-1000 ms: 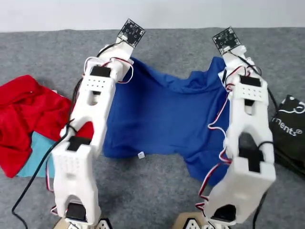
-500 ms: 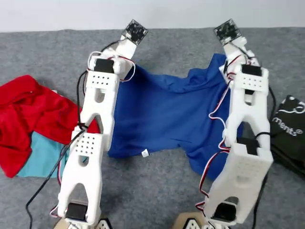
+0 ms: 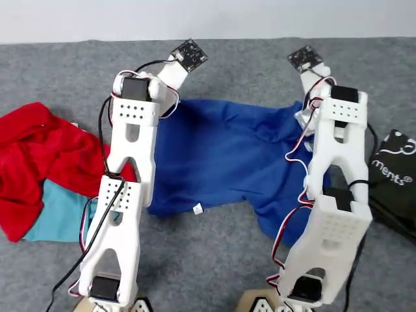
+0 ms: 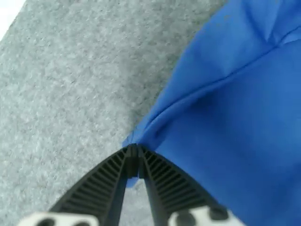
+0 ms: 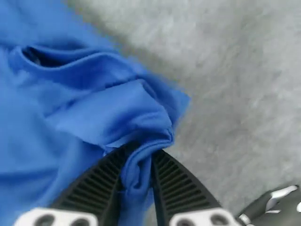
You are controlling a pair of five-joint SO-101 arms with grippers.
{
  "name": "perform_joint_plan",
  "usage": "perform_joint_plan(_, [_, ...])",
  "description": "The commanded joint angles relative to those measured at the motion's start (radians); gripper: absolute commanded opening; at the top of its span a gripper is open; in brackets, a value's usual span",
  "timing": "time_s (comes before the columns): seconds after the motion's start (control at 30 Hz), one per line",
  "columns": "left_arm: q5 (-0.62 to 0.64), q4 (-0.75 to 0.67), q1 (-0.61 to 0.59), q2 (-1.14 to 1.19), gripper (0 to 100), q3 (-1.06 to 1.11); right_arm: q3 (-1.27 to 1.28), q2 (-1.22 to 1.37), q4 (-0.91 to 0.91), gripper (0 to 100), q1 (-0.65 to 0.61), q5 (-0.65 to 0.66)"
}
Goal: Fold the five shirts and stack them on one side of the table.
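A blue shirt (image 3: 227, 159) is stretched between the two arms over the grey table (image 3: 221, 260), its near hem and a sleeve lying toward the front. My left gripper (image 4: 133, 153) is shut on the shirt's far left corner (image 4: 141, 136); in the high view that arm's wrist (image 3: 166, 97) sits over it. Bunched blue cloth (image 5: 141, 127) at the far right corner is pinched in my right gripper (image 5: 138, 157), which is shut on it. A red shirt (image 3: 39, 156) lies crumpled at the left, over a teal shirt (image 3: 58, 214).
A black bag (image 3: 395, 179) with white print sits at the table's right edge. A white wall (image 3: 208, 19) runs along the far side. Bare grey felt lies beyond the blue shirt and near the arm bases (image 3: 260, 302).
Both arms have moved back toward their bases, drawing the blue shirt's far edge with them. That edge now runs straighter, and the raised right corner has come down.
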Motion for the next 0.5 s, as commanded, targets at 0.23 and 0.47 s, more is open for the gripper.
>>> perform_joint_plan(0.23, [-0.011,0.031,0.021,-0.21,0,0.068,-0.057,-0.094,0.117,1.0,0.081,0.04])
perform_joint_plan(0.47, [-0.1,0.031,0.074,-0.476,0,0.415,-0.057,-0.136,0.219,1.0,0.122,0.135])
